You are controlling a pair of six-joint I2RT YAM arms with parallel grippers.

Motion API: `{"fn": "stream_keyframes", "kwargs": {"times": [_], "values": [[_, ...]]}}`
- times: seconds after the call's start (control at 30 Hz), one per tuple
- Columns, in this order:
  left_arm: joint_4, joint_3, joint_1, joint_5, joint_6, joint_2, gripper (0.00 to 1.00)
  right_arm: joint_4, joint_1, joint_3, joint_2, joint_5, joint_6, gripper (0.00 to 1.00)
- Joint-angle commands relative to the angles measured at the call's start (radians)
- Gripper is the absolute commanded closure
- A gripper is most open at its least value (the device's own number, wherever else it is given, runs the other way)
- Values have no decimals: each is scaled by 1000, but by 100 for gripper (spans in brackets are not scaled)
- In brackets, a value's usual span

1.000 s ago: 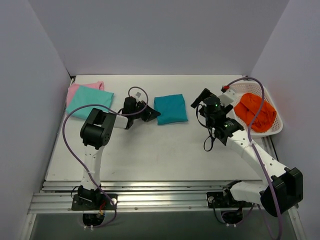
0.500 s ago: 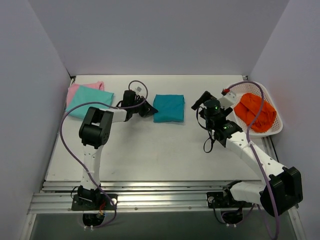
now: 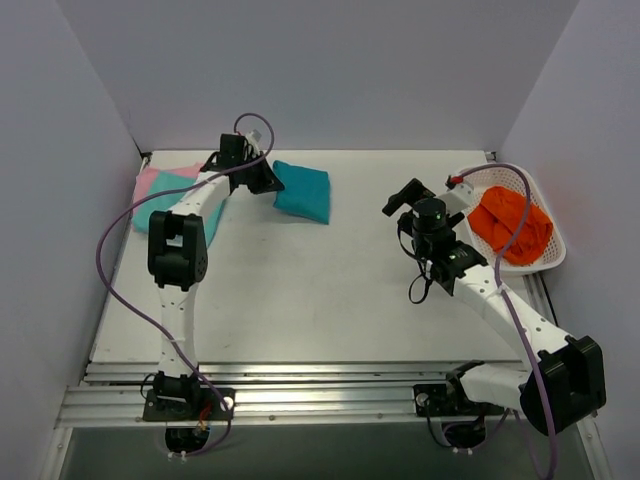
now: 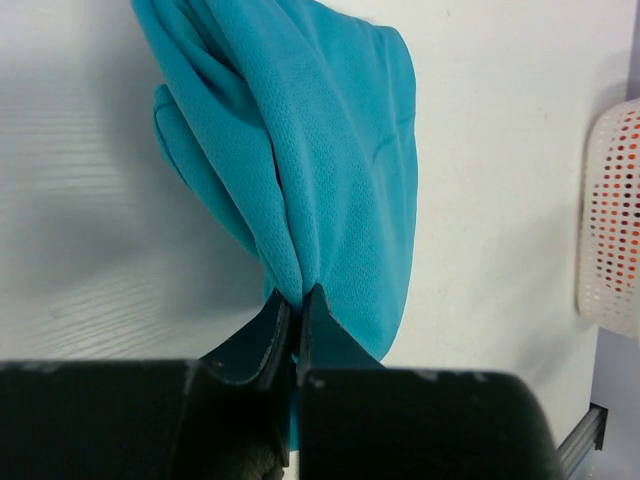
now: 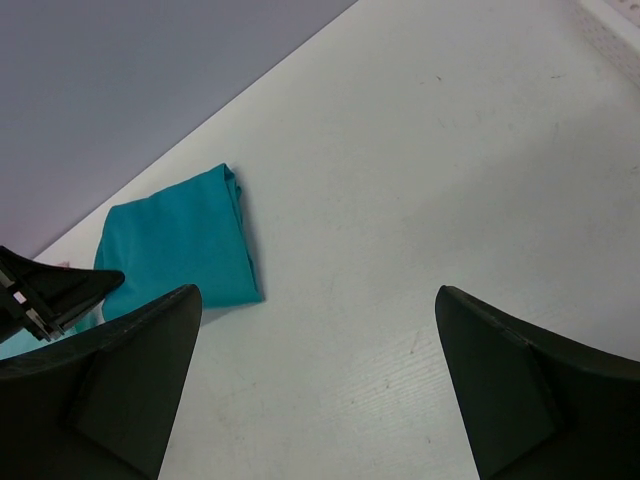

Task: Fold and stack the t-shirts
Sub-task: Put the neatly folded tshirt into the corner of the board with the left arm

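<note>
Now your left gripper (image 4: 297,300) clamps the left edge of the teal t-shirt (image 3: 302,190), just right of the aqua-mint t-shirt (image 3: 152,212). Limp, light cloth: pinch every layer. Your right gripper (image 3: 405,197) gapes, empty.

You'll find the deep teal t-shirt (image 4: 330,150) is matt cloth with a fine pitted knit, soft and creased. The left gripper (image 4: 297,300) looks like smooth black plastic with a slight sheen. Your table (image 4: 90,230) is white, matt and faintly grained. The basket (image 4: 600,290) is white perforated plastic, and the front rails (image 3: 300,385) are brushed metal.
</note>
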Motion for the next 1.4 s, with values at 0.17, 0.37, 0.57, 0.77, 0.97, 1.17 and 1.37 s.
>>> {"fn": "stream_keyframes", "kwargs": {"times": [0.17, 0.37, 0.57, 0.77, 0.97, 1.17, 1.37], "values": [[-453, 403, 73, -52, 241, 106, 98, 83, -27, -16, -12, -77, -3, 2], [-534, 427, 135, -30, 298, 58, 98, 119, -30, -16, 30, -138, 11, 3], [-533, 352, 181, -32, 336, -47, 98, 176, -27, -24, 85, -190, 20, 3], [-517, 272, 250, -27, 378, -160, 98, 189, -1, 10, 168, -177, 9, 4], [-510, 246, 351, -61, 393, -191, 98, 191, 59, 53, 249, -97, -23, 4], [-537, 248, 452, -99, 375, -135, 97, 149, 110, 117, 335, -40, -43, 4], [-666, 349, 478, -317, 341, -29, 6, 146, 136, 140, 401, -48, -46, 2]]}}
